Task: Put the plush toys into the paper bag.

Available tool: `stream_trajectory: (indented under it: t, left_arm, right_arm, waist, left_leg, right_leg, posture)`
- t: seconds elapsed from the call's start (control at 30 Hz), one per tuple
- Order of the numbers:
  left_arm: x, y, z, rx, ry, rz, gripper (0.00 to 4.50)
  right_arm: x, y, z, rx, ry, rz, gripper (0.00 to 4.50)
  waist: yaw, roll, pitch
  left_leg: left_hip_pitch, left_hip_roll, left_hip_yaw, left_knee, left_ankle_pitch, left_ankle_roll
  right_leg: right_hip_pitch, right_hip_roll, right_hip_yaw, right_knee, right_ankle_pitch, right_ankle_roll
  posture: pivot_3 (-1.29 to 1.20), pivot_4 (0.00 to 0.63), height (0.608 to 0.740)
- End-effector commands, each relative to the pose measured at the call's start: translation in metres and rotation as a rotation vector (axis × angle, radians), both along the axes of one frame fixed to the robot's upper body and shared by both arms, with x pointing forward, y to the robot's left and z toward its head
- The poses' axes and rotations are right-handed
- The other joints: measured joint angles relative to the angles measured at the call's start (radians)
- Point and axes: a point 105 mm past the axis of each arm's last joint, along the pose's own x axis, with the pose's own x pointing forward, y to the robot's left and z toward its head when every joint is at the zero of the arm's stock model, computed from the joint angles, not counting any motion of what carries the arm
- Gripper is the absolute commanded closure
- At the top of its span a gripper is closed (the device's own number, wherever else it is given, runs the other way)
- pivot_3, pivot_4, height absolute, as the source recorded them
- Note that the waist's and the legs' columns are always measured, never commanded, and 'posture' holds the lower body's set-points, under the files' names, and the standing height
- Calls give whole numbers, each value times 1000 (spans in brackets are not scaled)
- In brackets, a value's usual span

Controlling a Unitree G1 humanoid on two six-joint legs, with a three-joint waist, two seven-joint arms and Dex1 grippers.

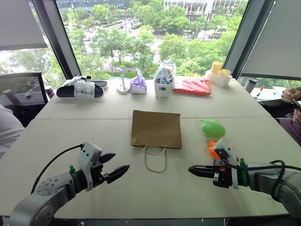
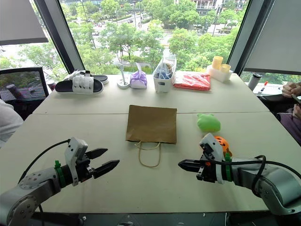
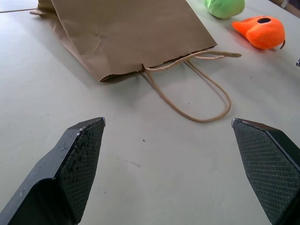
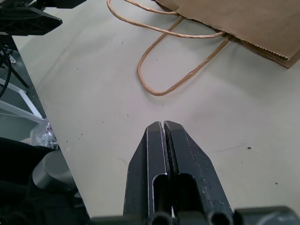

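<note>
Jaws first: your left gripper (image 1: 117, 165) stands spread wide and empty, your right gripper (image 1: 193, 170) is pressed closed on nothing, and both hover low over the pale worktop (image 1: 70, 122).

From the head views, the flat brown kraft paper bag (image 1: 156, 128) lies between the two arms, farther out on the worktop, its mouth and twine loop handles (image 1: 155, 160) turned toward you. The light green rounded plush toy (image 1: 212, 127) sits to the right of the bag, and the bright orange plush toy (image 2: 222, 144) lies just behind your right wrist. Neither is in the bag, so I judge the task not yet begun.

Your left wrist view looks between two widely parted fingers (image 3: 77, 161) at the bag's serrated mouth, lying flat and closed.

Your right wrist view shows both fingers (image 4: 171, 154) together over bare worktop, short of the handle loop.

Next, you likely need to part the right jaws and reach back to the orange toy, while the left lifts the bag's upper lip.

No readable writing or brand shows anywhere.
</note>
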Motion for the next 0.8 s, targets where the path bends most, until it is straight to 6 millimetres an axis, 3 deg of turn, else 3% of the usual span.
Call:
stream_trajectory:
  t: [0.03,0.53,0.8]
  left_arm:
    - [1,-1,12,-5,-50,-19,59]
    - [7,-2,17,-14,-59,-30,59]
    - [19,6,27,112,-154,-75,59]
  right_arm:
    - [-2,6,4,3,-39,19,4500]
    - [-4,7,2,15,-44,-2,4500]
    - [-5,8,-1,23,-42,-18,4500]
  waist:
    - [0,0,0]
    - [0,0,0]
    - [0,0,0]
  left_leg:
    - [0,0,0,0,0,0]
    - [0,0,0,0,0,0]
    - [0,0,0,0,0,0]
  right_leg:
    - [0,0,0,0,0,0]
    - [0,0,0,0,0,0]
    - [0,1,0,0,0,0]
  posture:
    - [0,150,740]
    - [0,150,740]
    - [0,150,740]
